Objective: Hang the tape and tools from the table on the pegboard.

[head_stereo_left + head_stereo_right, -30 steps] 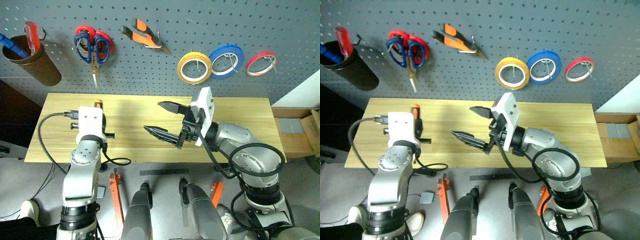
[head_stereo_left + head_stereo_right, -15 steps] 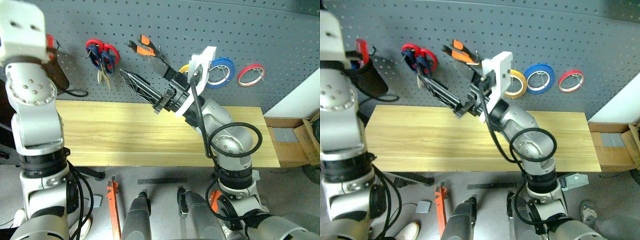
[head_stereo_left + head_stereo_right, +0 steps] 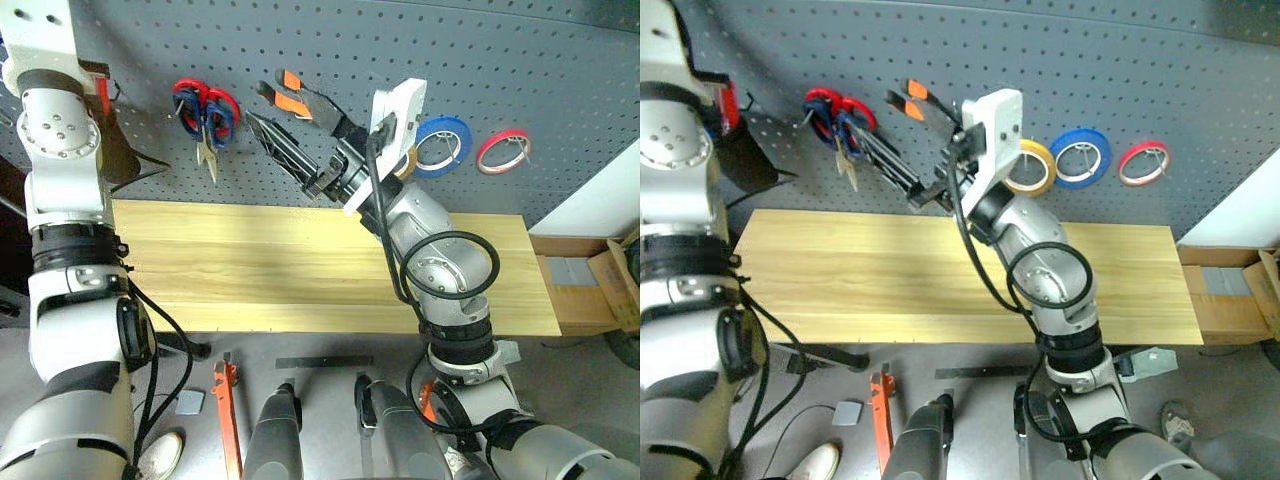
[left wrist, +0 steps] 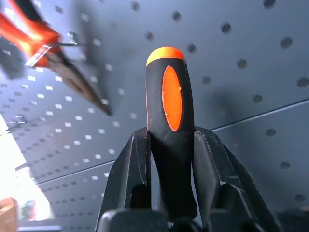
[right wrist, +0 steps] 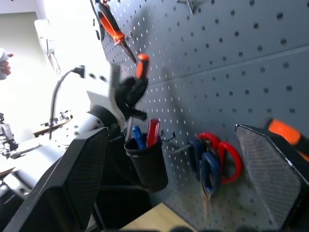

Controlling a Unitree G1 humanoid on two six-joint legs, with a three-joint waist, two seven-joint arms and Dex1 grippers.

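- Left wrist view: tool handle (image 4: 171, 121) clamped upright in the left pincer (image 4: 170, 140), one finger pressed to each side, rounded orange cap poking out above them.
- Smooth black moulded grip with an oval orange inlay; working end hidden, so no telling which tool.
- Up off the tabletop (image 3: 250, 270) within the last second and now held high, close before the pegboard (image 3: 520, 60) at its left end, near a black cup (image 5: 147, 162) of pens.
- Likely meaning: pick-up done, carry nearly over, hook or slot yet to be found.
- Right pincer (image 3: 305, 140) also raised since then, released, ribbed black fingers spread wide and empty, pointing at the board between the scissors (image 3: 205, 105) and the orange-handled pliers (image 3: 292, 100).
- Already hanging: those red and blue scissors, the pliers, the yellow tape (image 3: 1042, 183), a blue ring (image 3: 1085, 132) and a red ring (image 3: 1143, 147).
- Tabletop of pale planked wood with long grain lines, nothing left lying on it.
- Pegboard matt dark grey, with an even grid of small round holes.
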